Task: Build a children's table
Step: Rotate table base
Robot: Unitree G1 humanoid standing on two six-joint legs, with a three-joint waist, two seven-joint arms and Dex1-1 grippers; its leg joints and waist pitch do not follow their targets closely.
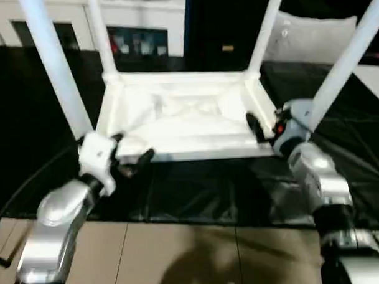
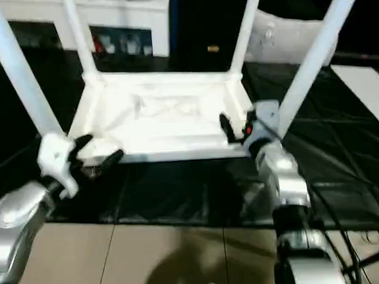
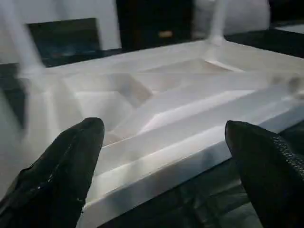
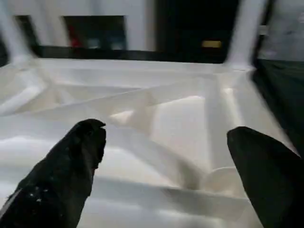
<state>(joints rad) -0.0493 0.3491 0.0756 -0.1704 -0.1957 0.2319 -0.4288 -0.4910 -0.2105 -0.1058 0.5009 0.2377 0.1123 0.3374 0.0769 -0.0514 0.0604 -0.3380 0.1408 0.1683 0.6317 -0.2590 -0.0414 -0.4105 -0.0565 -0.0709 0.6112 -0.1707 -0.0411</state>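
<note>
Currently, the children's table (image 1: 182, 114) is seen lying upside down on a black sheet (image 1: 197, 191), its ribbed underside facing up and all 4 legs seated in the corner sockets. 2 legs (image 1: 53, 66) rise at the table's near corners and 2 more (image 1: 265, 30) at its far corners. The left gripper (image 1: 132, 150) is held at the table's near-left corner, its fingers (image 3: 61, 175) spread apart with the table's near rim seen between them. The right gripper (image 1: 259, 127) is positioned at the table's near-right corner, just beside that corner's leg, its fingers (image 4: 66, 175) likewise spread over the ribbed underside. Beyond the table, a white cabinet (image 1: 135, 22) is visible.
</note>
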